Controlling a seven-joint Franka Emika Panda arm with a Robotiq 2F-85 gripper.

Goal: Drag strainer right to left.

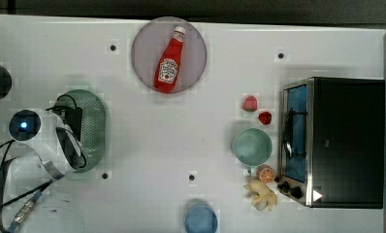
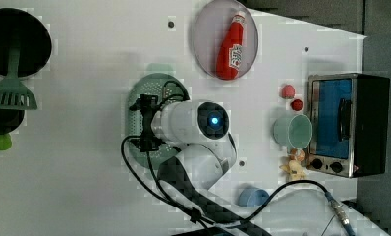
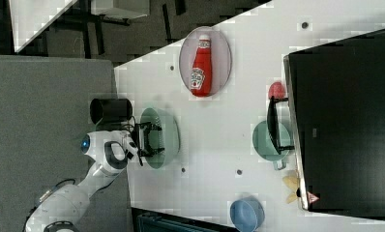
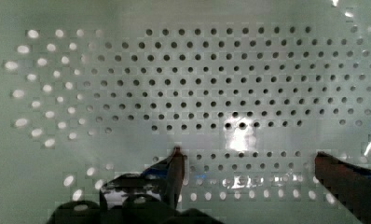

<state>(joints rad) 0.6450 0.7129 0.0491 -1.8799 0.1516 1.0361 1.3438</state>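
The strainer (image 1: 95, 127), a pale mint-green oval colander with a grid of small holes, sits at the top view's left, and my white arm covers its left half. Its rim also appears in the left view (image 2: 156, 84) and the right view (image 3: 170, 134). My gripper (image 4: 247, 155) is open and reaches down inside it. The two dark fingers stand wide apart just above the perforated floor (image 4: 197, 84), with nothing between them. The right view has the gripper (image 3: 149, 139) over the strainer's middle.
A ketchup bottle (image 1: 170, 60) lies on a grey plate (image 1: 143, 46) at the back. At the top view's right are a round green bowl (image 1: 251, 146), two red fruits (image 1: 250, 103), an orange slice (image 1: 266, 173), and a toaster oven (image 1: 344, 141), and at its bottom middle is a blue cup (image 1: 201, 219).
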